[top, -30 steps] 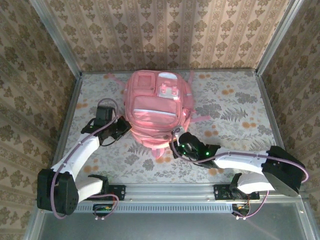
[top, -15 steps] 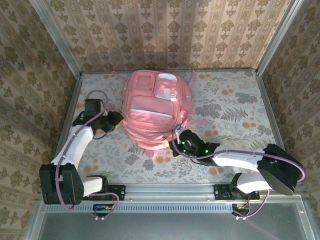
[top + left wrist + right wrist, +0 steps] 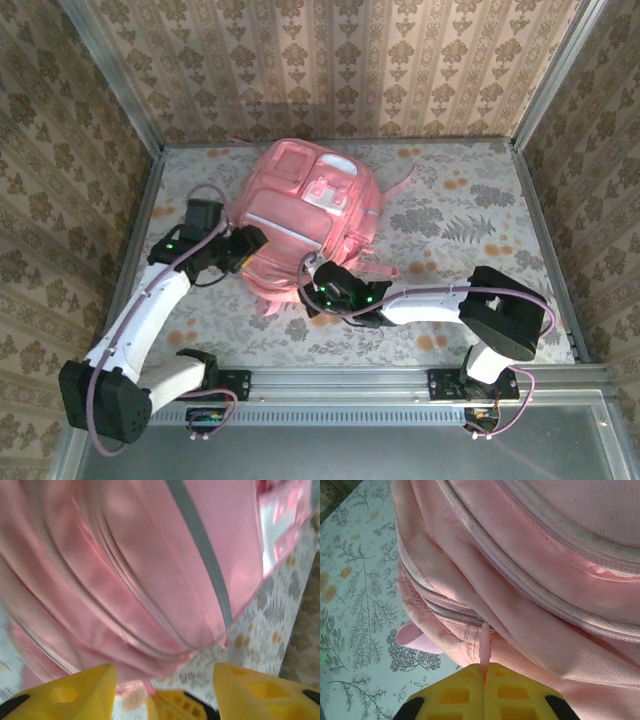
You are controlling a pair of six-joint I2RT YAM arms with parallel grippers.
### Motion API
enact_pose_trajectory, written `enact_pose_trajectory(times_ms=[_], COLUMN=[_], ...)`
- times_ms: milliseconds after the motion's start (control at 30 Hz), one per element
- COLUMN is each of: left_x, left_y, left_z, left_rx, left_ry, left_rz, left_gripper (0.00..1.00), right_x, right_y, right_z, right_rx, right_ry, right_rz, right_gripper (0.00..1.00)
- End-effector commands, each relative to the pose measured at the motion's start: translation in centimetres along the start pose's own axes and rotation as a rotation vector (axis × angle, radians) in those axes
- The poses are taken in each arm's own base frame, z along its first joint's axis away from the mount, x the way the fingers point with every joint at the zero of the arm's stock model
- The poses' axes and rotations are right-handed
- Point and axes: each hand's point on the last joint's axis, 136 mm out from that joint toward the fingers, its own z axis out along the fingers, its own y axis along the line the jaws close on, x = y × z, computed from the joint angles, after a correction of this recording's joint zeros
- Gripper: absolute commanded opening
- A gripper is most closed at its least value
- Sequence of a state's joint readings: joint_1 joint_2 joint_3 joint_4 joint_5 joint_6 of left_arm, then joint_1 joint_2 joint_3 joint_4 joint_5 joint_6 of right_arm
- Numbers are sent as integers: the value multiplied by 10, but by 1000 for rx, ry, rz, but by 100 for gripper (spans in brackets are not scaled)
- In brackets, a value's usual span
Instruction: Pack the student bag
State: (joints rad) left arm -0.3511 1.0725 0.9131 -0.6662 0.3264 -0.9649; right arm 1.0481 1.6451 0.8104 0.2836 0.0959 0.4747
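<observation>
Top external: student bag (image 3: 310, 210) is lying mid-table (image 3: 470, 200); the zip step seems to be in hand.
Left wrist: left pincer (image 3: 162, 677) is hanging half-wide beside the student bag, gripping nothing. Right wrist: right pincer (image 3: 484, 672) is pinching the zip pull (image 3: 484, 642); next, probably, drawing it along the zip.

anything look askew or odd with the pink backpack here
The large soft pink fabric backpack lies slanted across the floral table, not square to its edges. The right gripper pinches its thin pink zip pull; nothing looks torn.
</observation>
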Motion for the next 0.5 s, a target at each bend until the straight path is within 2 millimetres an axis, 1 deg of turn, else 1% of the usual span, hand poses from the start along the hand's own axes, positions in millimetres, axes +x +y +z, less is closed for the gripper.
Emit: enact_pose_trajectory(times_ms=[0,33,67,167,367,467], left_x=[29,32,42,50,55,54], left_y=[29,32,32,39,42,46], left_z=[18,22,29,41,52,59], left_rx=[-137,-152,-158,-188,-242,-261], left_ry=[55,60,81,103,126,121], left_rz=[-135,-154,-144,-175,-199,-202], left_gripper=[54,53,53,51,48,46], right_x=[-15,-15,-15,-14,-13,-13], right_y=[15,15,15,15,15,16], right_z=[3,3,4,4,1,1], right_rx=[-43,-44,-43,-43,-34,-36], right_ry=[-34,-34,-35,-34,-38,-41], right_rz=[17,16,16,14,9,3], right_gripper=[0,0,0,0,0,0])
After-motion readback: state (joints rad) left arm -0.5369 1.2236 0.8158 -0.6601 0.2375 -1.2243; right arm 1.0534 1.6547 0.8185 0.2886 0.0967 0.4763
